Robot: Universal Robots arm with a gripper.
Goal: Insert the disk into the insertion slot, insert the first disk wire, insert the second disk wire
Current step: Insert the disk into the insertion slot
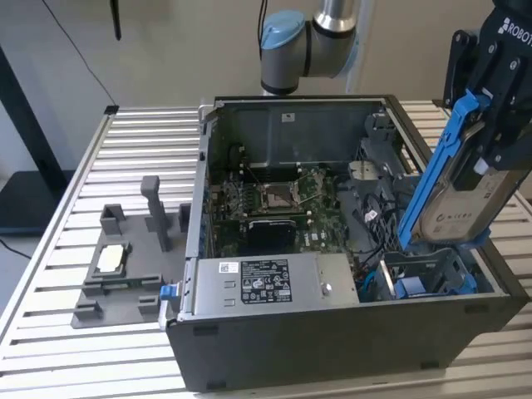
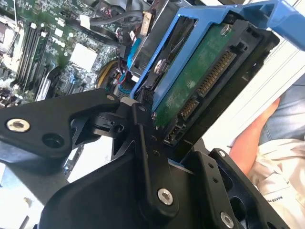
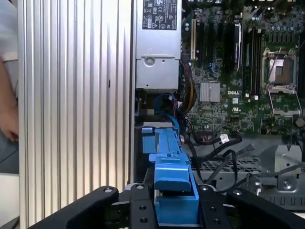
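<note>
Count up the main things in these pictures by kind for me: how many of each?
robot arm: 1
pincer: 1
disk in blue frame, held by the pincer: 1
open computer case: 1
power-supply box: 1
grey holder stand beside the case: 1
Total: 6

Pale plain wall [image 1: 166, 50] behind; ribbed aluminium tabletop [image 1: 141, 145], evenly lit.

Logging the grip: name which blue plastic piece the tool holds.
The carrier frame around the disk, tilted above the case; the bay bracket and corner tab sit on it.
</note>
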